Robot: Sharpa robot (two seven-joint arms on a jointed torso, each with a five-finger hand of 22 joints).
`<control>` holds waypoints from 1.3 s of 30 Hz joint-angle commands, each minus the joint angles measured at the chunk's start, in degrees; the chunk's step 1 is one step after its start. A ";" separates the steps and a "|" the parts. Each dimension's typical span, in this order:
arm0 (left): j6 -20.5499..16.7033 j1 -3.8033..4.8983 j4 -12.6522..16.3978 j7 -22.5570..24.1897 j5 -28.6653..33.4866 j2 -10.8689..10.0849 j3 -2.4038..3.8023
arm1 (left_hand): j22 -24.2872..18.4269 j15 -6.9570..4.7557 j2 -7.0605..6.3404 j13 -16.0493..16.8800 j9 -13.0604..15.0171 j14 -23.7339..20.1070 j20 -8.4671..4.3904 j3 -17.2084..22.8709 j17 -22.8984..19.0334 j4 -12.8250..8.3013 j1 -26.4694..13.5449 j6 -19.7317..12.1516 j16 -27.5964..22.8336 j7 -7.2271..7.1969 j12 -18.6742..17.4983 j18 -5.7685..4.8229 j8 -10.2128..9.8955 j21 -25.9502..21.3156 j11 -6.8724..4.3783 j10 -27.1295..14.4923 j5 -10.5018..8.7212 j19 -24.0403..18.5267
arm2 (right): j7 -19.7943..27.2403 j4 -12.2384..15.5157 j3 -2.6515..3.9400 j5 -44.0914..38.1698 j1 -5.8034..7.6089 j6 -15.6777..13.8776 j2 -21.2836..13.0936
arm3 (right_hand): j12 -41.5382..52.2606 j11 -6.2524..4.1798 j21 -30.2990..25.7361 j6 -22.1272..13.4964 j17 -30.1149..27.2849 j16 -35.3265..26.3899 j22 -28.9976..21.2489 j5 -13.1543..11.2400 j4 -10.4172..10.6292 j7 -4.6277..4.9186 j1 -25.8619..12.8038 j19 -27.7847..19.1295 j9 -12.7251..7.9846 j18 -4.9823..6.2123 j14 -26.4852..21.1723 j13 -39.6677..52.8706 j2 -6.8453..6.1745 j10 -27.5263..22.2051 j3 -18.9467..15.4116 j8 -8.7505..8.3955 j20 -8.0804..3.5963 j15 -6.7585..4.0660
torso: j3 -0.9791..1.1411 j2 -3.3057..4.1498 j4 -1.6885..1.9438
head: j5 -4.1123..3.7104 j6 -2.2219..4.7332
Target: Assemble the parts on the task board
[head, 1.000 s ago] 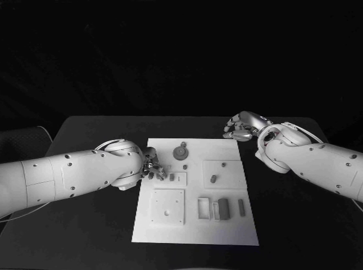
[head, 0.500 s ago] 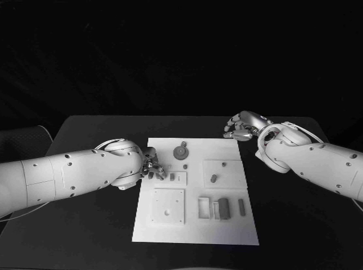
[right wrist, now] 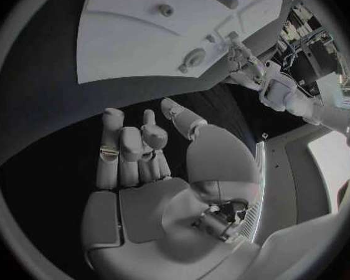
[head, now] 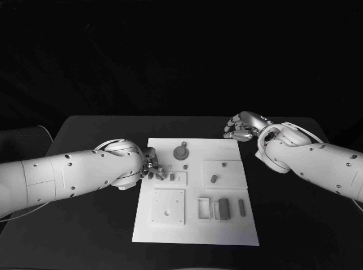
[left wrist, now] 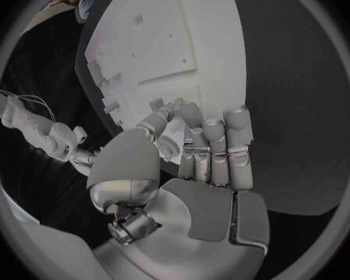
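While both arms are stationed at the board, we find a small part in the left hand's grasp and none in the right's. We note the task board [head: 195, 191] lying at the centre of the black surface [head: 92, 129], with its parts spread over it: a round part [head: 181, 151] at about 12 o'clock on the board, a small part [head: 214, 179] at roughly 2 o'clock of the board's centre, and a row of upright pieces [head: 222, 208] at about 4 o'clock.

The left hand [head: 153, 167] sits at the board's 9 o'clock edge. In the left wrist view its fingers [left wrist: 239, 143] are curled narrowly inward over the board's rim; we see a small part between them. The right hand [head: 240, 128] hovers off the board's 1 o'clock corner, above the surface. In the right wrist view its fingers [right wrist: 111, 149] are likewise drawn in, holding nothing.

We judge the step in hand to be the placing of a small part by the left hand, most likely at the small plate nearest it. The next move calls for spreading the fingers to let go of the held part.
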 commanded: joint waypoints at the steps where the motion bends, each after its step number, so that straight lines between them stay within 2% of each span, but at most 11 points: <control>1: 0.47 -0.08 -0.03 0.14 -0.29 0.08 -0.01 | 1.23 -0.86 0.01 0.08 0.06 -0.27 -0.27 -0.03 0.00 0.24 0.34 0.74 0.23 0.22 0.36 3.14 0.05 0.37 -0.03 -0.11 -0.21 0.16 | 0.14 0.01 0.02 -0.16 -0.03 0.67 0.05 | -0.29 0.35 -0.33 0.10 -0.07 -0.35 0.91 0.14 0.38 0.37 -0.51 0.22 0.06 0.72 0.11 0.10 -0.10 0.07 -0.02 -0.18 -0.29 -0.31 | 0.02 0.00 -0.03 | 0.02 -0.01; 12: 0.51 -0.08 -0.14 0.16 -0.30 0.02 -0.01 | 1.25 -0.95 0.41 0.15 0.14 -0.18 -0.35 0.06 0.03 -0.07 0.82 0.84 0.44 0.14 0.60 3.17 0.15 0.59 -0.11 -0.07 -0.17 0.25 | 0.14 -0.02 0.02 -0.16 -0.03 0.70 0.09 | -0.30 0.34 -0.34 0.10 -0.07 -0.35 0.91 0.15 0.42 0.37 -0.52 0.22 0.08 0.72 0.11 0.10 -0.11 0.07 -0.01 -0.19 -0.30 -0.31 | 0.05 0.00 -0.02 | 0.04 -0.15; 29: 0.48 -0.09 -0.18 -0.04 -0.30 0.02 0.00 | 1.25 -0.99 0.70 0.20 0.20 -0.15 -0.35 0.03 0.04 -0.30 1.06 0.92 0.57 0.11 0.77 3.14 0.23 0.74 -0.14 -0.06 -0.13 0.28 | 0.15 -0.04 0.02 -0.16 -0.04 0.71 0.05 | -0.30 0.34 -0.34 0.10 -0.07 -0.35 0.92 0.16 0.48 0.37 -0.53 0.22 0.10 0.72 0.11 0.11 -0.12 0.07 0.00 -0.21 -0.30 -0.31 | 0.00 0.01 0.00 | -0.05 -0.15; 39: 0.97 -0.09 -0.34 -0.06 -0.20 0.19 0.00 | 1.15 -1.00 -0.57 0.12 0.20 -0.28 -0.35 -0.98 -0.13 0.87 -0.97 0.73 0.61 0.15 0.91 3.06 0.16 0.84 -0.10 -0.29 -0.29 0.08 | 0.14 -0.02 0.02 -0.16 -0.04 0.65 0.05 | -0.30 0.34 -0.35 0.10 -0.07 -0.35 0.92 0.16 0.51 0.37 -0.53 0.22 0.12 0.72 0.11 0.11 -0.14 0.07 -0.01 -0.22 -0.31 -0.32 | -0.01 0.00 -0.01 | -0.12 -0.14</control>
